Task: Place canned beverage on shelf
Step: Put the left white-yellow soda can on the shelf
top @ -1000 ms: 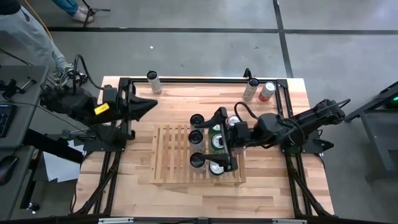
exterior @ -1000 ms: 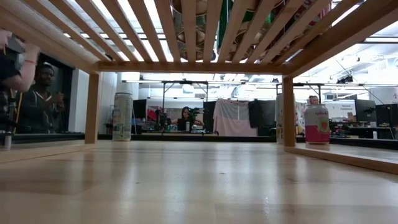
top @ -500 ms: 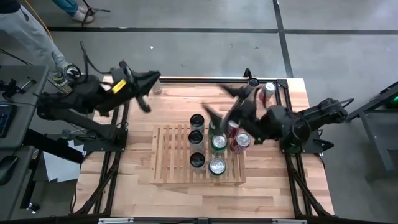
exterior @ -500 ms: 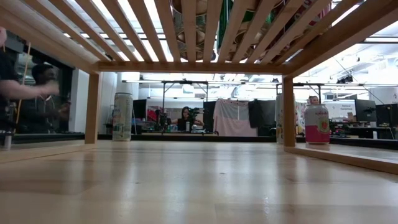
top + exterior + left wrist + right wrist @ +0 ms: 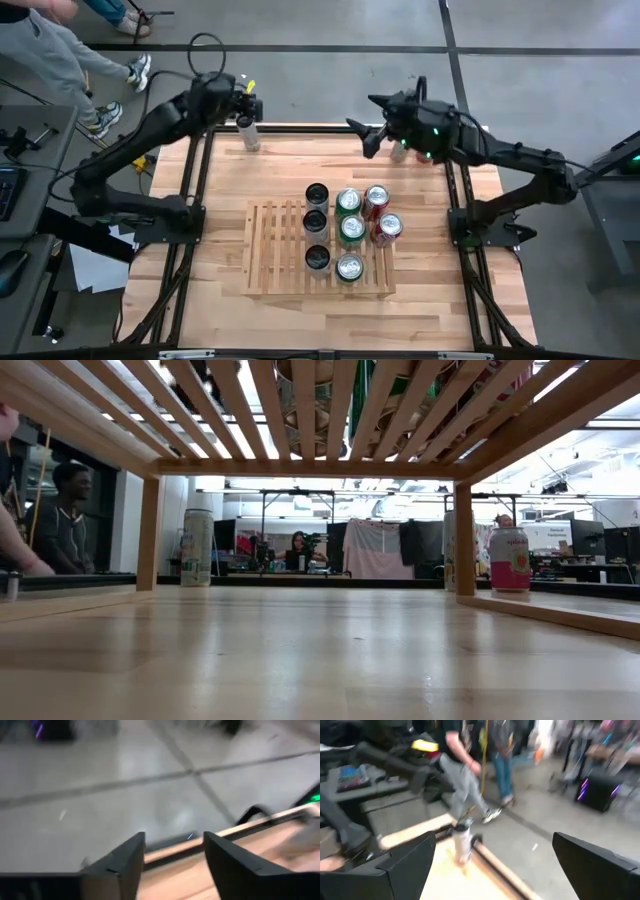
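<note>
The flat light-wood slatted shelf (image 5: pixel 318 248) lies mid-tabletop, well apart from both claws, which are raised over the far edge. Its right half carries three black cans (image 5: pixel 316 223) in a column, three green cans (image 5: pixel 349 232) beside them, and two red cans (image 5: pixel 380 215) at its right edge.

The right claw (image 5: pixel 366 138) is spread wide and empty; a pink-and-white can (image 5: pixel 509 561) stands well below its wrist at the far right corner. The left claw (image 5: pixel 173 855) is parted and empty, well above a tall white can (image 5: pixel 246 131).

The butcher-block tabletop (image 5: pixel 220 200) sits on grey concrete floor (image 5: pixel 330 60). People (image 5: pixel 62 515) stand in the workshop beyond.
</note>
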